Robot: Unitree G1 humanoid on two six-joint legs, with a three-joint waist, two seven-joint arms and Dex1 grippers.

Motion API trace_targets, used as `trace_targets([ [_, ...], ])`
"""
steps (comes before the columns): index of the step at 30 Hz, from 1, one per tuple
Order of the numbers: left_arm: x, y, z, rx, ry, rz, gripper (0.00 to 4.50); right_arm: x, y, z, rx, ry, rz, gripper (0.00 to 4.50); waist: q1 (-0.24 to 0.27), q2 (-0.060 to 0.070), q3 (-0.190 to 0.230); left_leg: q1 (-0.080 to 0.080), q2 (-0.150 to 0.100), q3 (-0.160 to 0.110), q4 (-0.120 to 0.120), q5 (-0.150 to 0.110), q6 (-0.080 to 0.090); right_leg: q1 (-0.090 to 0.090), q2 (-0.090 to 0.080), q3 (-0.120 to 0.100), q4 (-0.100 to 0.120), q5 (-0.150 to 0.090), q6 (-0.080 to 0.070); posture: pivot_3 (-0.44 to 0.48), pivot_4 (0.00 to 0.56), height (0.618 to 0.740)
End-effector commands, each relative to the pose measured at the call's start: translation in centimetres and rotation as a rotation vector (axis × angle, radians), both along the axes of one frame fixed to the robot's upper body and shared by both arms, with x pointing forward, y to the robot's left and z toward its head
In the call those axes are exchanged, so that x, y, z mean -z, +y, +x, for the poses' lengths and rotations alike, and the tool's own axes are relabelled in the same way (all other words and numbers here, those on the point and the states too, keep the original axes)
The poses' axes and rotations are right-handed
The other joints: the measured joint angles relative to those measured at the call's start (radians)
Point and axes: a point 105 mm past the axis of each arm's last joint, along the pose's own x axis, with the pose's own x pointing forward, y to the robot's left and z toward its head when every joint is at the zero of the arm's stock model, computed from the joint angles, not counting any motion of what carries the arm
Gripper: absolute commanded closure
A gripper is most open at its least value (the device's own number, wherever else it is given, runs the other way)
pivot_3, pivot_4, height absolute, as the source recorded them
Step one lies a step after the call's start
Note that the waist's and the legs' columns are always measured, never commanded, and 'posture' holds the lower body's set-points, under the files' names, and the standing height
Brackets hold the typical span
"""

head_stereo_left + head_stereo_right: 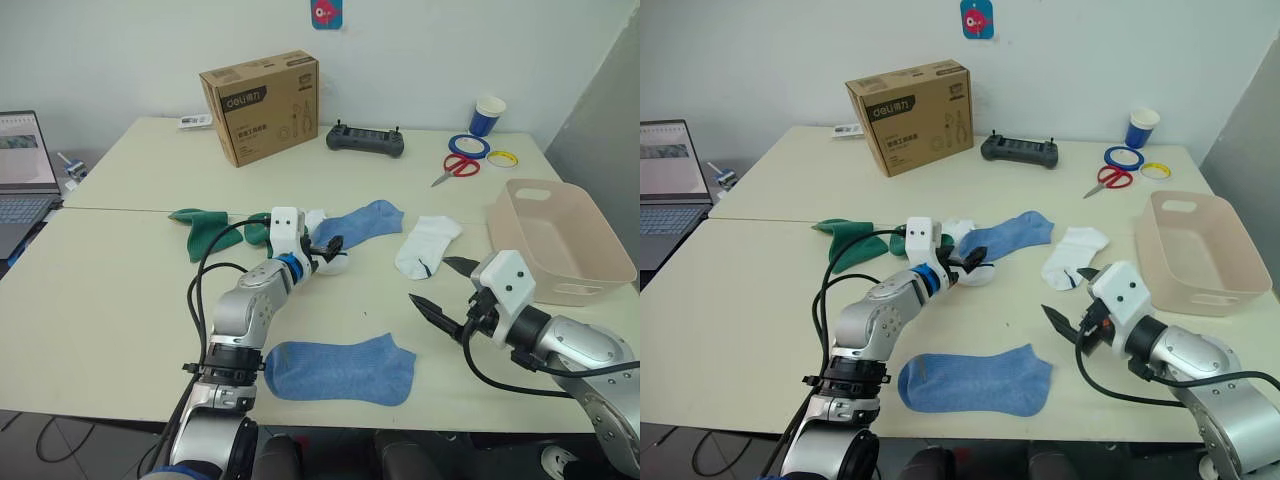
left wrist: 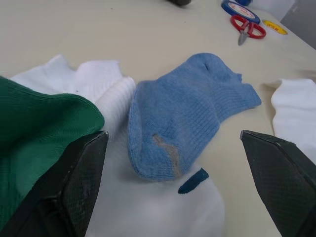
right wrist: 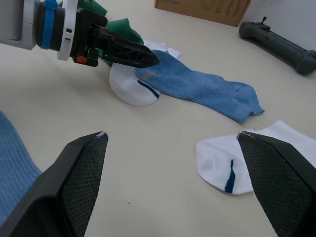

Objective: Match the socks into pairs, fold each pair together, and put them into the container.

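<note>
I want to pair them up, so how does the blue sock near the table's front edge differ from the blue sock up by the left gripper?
The front blue sock lies flat and alone; the far blue sock lies slanted, its toe overlapping a white sock at the left gripper. Both are the same light blue.

Two light blue socks point(image 1: 341, 371), two dark green socks point(image 1: 207, 229), white socks point(image 1: 425, 245) (each bearing a small dark mark), pinkish-beige container point(image 1: 560, 240), cream worktop point(image 1: 120, 290).
</note>
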Motion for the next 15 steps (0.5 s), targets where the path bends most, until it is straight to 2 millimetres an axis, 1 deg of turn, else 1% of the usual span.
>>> trace_targets([
  [1, -1.7, 0.2, -1.1, -0.024, -0.039, -0.004, 0.02, -1.3, 0.1, -0.3, -0.01, -0.05, -0.003, 0.0, 0.002, 0.0, 0.0, 0.0, 0.0, 0.0, 0.0, 0.0, 0.0, 0.0, 0.0, 0.0, 0.0, 0.0, 0.0, 0.0, 0.15, 0.723],
  [4, -1.2, -0.6, -1.7, -0.017, -0.009, -0.014, 0.02, -1.3, 0.1, -0.2, -0.01, -0.047, -0.004, 0.0, 0.003, 0.0, 0.0, 0.0, 0.0, 0.0, 0.0, 0.0, 0.0, 0.0, 0.0, 0.0, 0.0, 0.0, 0.0, 0.0, 0.15, 0.723],
  [9, -0.2, -1.5, -0.9, -0.04, 0.09, -0.085, 0.02, -1.4, 0.3, -0.1, -0.024, -0.043, -0.01, 0.0, 0.004, 0.0, 0.0, 0.0, -0.001, 0.0, 0.001, 0.0, 0.0, 0.001, -0.001, 0.0, 0.0, 0.001, 0.001, 0.0, 0.15, 0.723],
  [15, -0.2, -1.4, -0.2, -0.061, 0.118, -0.1, 0.02, -1.5, 0.2, 0.0, -0.025, -0.039, -0.017, 0.0, 0.0, 0.0, 0.0, 0.0, -0.001, -0.001, 0.001, 0.0, 0.0, 0.0, 0.0, -0.001, 0.0, 0.001, 0.001, 0.0, 0.15, 0.723],
])
